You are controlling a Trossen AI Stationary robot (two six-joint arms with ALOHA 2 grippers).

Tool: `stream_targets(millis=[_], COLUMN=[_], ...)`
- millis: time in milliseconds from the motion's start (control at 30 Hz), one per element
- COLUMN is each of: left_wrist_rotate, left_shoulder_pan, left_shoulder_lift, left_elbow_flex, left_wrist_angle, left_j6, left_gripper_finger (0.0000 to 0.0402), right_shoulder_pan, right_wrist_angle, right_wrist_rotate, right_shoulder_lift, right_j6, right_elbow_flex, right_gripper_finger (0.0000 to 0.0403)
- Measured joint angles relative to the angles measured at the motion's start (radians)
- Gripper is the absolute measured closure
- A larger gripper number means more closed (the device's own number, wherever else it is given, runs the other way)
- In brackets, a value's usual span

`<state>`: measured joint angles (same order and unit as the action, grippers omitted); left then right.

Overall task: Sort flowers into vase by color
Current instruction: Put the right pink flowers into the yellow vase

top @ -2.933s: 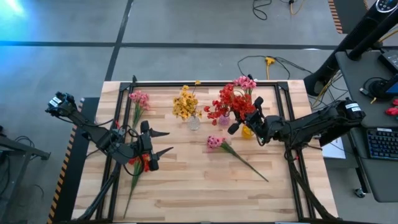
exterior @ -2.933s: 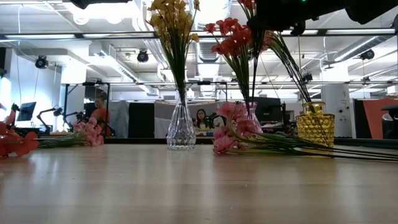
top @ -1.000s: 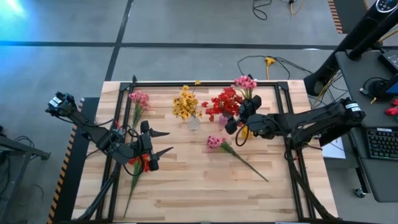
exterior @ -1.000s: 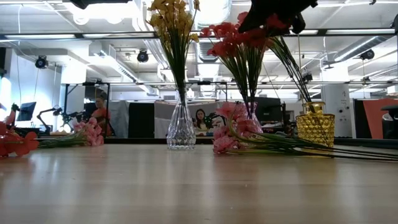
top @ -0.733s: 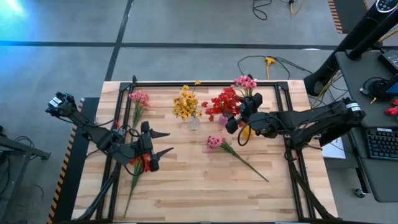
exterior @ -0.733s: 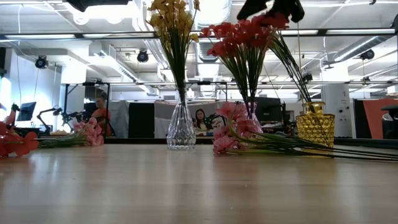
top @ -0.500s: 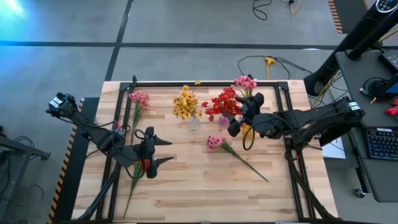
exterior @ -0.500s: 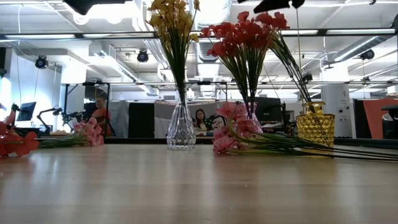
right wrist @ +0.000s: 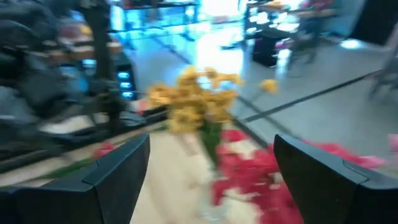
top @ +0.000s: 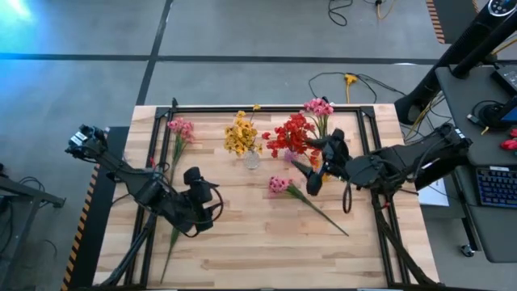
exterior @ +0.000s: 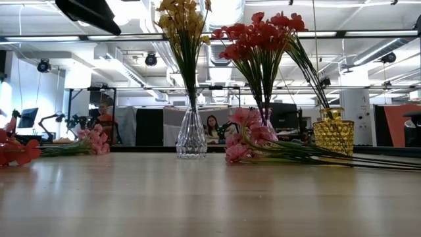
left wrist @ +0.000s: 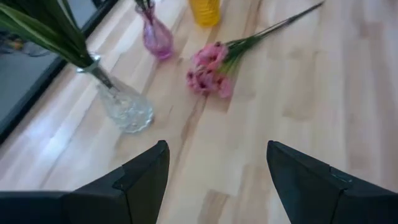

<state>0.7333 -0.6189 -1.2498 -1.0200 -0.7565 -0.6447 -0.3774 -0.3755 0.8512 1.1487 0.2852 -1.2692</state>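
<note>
Yellow flowers (top: pixel 241 134) stand in a clear vase (exterior: pixel 191 135), red flowers (top: pixel 291 134) in a small purple vase (left wrist: pixel 156 38), and pink flowers (top: pixel 317 107) in a yellow vase (exterior: pixel 333 131). One loose pink sprig (top: pixel 280 185) lies flat mid-table, another (top: pixel 180 128) at the far left. A red sprig (exterior: pixel 13 151) lies on the table by my left arm, only its stem (top: pixel 171 241) showing from above. My left gripper (top: pixel 206 202) is open above the table, tipped downward. My right gripper (top: pixel 311 174) is open, raised beside the red flowers, holding nothing.
A black frame (top: pixel 266 107) runs along the table's far edge and sides. Bare wood (top: pixel 258 242) fills the near half of the table. A desk with a keyboard (top: pixel 493 186) stands off the right edge. People sit in the room beyond the table.
My right gripper has risen from the tops of the red flowers, out of the low view, and swung a little toward the near edge; the red flowers stay upright in their vase. My left gripper has turned and tipped downward, shifting slightly toward the table's middle.
</note>
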Motion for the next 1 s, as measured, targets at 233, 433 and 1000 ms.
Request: stream_targets(millis=[233, 433, 1000], left_wrist_rotate=[0.016, 0.016, 0.016], left_shoulder_pan=[0.000, -0.006, -0.009], left_shoulder_lift=[-0.015, 0.020, 0.093], left_elbow_flex=[0.003, 0.004, 0.007], left_wrist_angle=[-0.030, -0.030, -0.158], left_j6=[0.000, -0.003, -0.207], left_gripper_finger=[0.0151, 0.0151, 0.0151], right_shoulder_pan=[-0.070, -0.090, -0.144], right_wrist_angle=[-0.133, -0.487, -1.076], right_wrist_rotate=[-0.146, -0.253, -0.611], right_shoulder_lift=[0.121, 0.280, 0.429], right_j6=[0.195, 0.426, 0.693], right_elbow_flex=[-0.106, -0.282, -0.416], right_gripper_finger=[0.0078, 0.0078, 0.0078])
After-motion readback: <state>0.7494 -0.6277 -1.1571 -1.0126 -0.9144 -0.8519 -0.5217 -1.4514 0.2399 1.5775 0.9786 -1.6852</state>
